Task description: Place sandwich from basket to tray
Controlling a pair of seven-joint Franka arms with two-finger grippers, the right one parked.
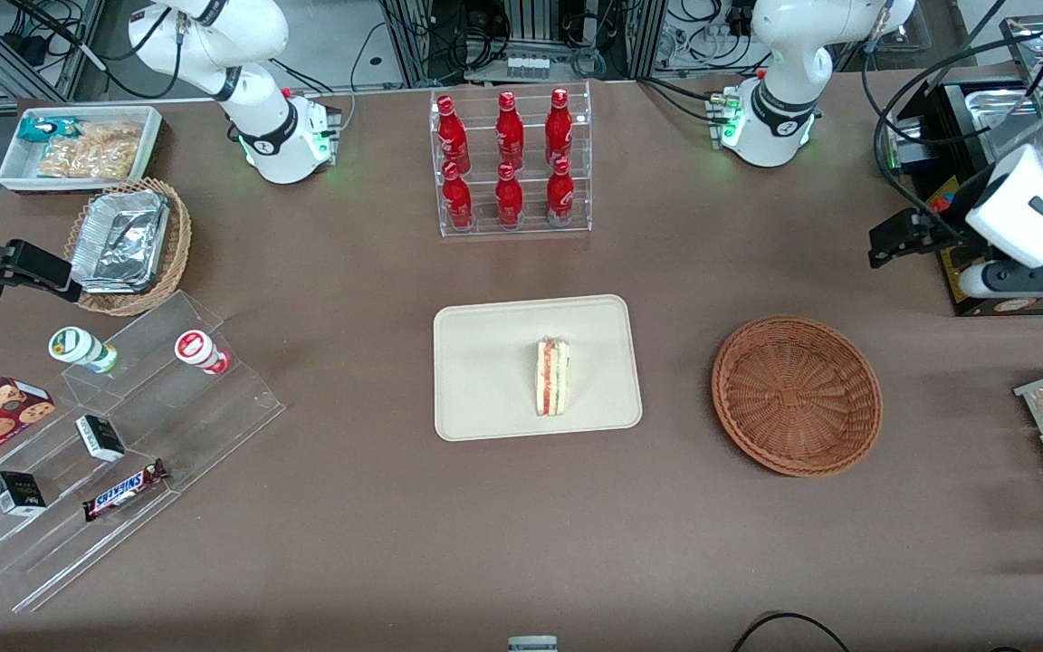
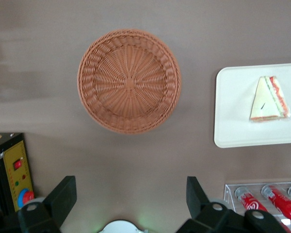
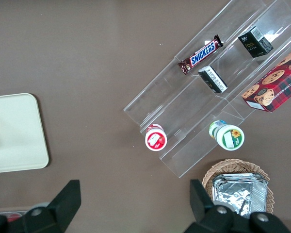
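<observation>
So the sandwich (image 1: 552, 377) is sitting on the tray (image 1: 485, 362) already, standing on its long edge with the red, orange and green layers showing, a bit off toward the tray's working-arm end. The tray lies flat in the middle of the tabletop (image 1: 395, 543). The basket (image 1: 797, 395) is beside it, toward the working arm's end, not touching it, and there's nothing inside but the weave.

The tool (image 1: 888, 243) is up in the air, well apart from both, out at the working arm's end of the tabletop and farther from the front camera than the basket. Its two fingers (image 2: 63, 196) are spread wide with nothing between them. In the wrist view the basket (image 2: 129, 80) sits out ahead of the fingertips, with the tray (image 2: 233, 111) and the sandwich (image 2: 269, 99) off to one side of it.

Also around: a clear rack of red bottles (image 1: 510, 161), farther from the front camera than the tray, and a tiered clear stand (image 1: 123, 435) with a Snickers bar (image 1: 126, 489) toward the parked arm's end.
</observation>
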